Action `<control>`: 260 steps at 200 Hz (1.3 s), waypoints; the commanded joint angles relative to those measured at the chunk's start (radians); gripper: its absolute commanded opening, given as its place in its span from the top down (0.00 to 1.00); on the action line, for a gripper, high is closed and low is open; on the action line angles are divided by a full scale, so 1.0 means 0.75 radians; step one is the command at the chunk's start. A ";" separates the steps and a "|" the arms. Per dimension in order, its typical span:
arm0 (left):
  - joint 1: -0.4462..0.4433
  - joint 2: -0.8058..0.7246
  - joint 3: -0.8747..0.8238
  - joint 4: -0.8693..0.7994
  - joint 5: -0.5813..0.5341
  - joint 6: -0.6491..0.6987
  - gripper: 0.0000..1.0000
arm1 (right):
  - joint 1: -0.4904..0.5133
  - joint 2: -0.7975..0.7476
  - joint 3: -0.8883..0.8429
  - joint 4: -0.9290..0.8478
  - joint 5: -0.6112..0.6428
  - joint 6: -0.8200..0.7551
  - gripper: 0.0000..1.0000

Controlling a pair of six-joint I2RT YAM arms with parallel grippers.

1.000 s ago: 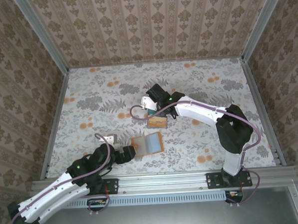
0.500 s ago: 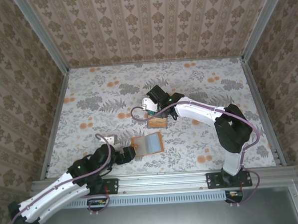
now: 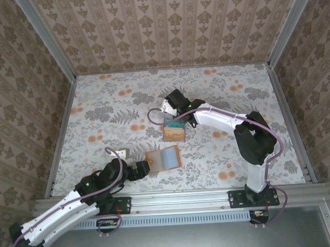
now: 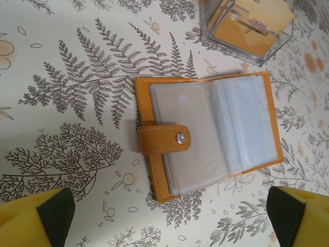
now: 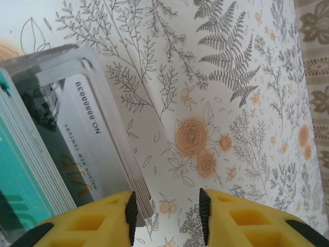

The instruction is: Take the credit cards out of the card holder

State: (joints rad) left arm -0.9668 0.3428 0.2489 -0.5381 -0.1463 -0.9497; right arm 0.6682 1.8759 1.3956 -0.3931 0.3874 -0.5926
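Observation:
The orange card holder [image 3: 162, 158] [image 4: 208, 136] lies open on the table, its clear pockets facing up and the snap strap folded over its left side. My left gripper [image 3: 142, 170] [image 4: 167, 226] hovers just near of it, open, with nothing between its fingers. Credit cards stand in a stack [image 5: 77, 149]: a teal card in front, a grey VIP card behind. My right gripper [image 3: 172, 109] [image 5: 167, 216] is open above them. The stack's corner touches its left fingertip [image 5: 131, 211], and bare table shows in the gap.
A clear plastic box [image 3: 174, 134] [image 4: 247, 28] with orange-tan cards in it sits between the card holder and the right gripper. Patterned walls close in the table on three sides. The floral tabletop [image 3: 98, 113] stretches away to the left and far side.
The right gripper's jaws have parted from shut to open and it has shifted slightly up and right. The teal card now rests by the clear box. The left arm has not moved.

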 commanded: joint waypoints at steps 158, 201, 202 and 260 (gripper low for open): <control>0.012 0.490 0.006 0.501 0.143 -0.021 0.20 | 0.154 -0.602 -0.797 0.344 -0.625 1.443 0.57; 0.003 0.624 0.032 0.563 0.161 -0.026 0.28 | 0.247 -0.541 -0.897 0.427 -0.583 1.555 0.58; 0.003 0.628 0.032 0.565 0.163 -0.026 0.28 | 0.248 -0.539 -0.897 0.429 -0.582 1.557 0.58; -0.010 0.704 0.038 0.609 0.160 -0.032 0.32 | 0.288 -0.436 -0.898 0.482 -0.579 1.600 0.62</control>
State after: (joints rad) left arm -0.9688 0.8604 0.2512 -0.1108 -0.0322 -0.9657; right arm 0.8742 1.5146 0.7261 -0.0570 -0.0605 0.5732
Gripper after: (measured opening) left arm 0.682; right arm 0.382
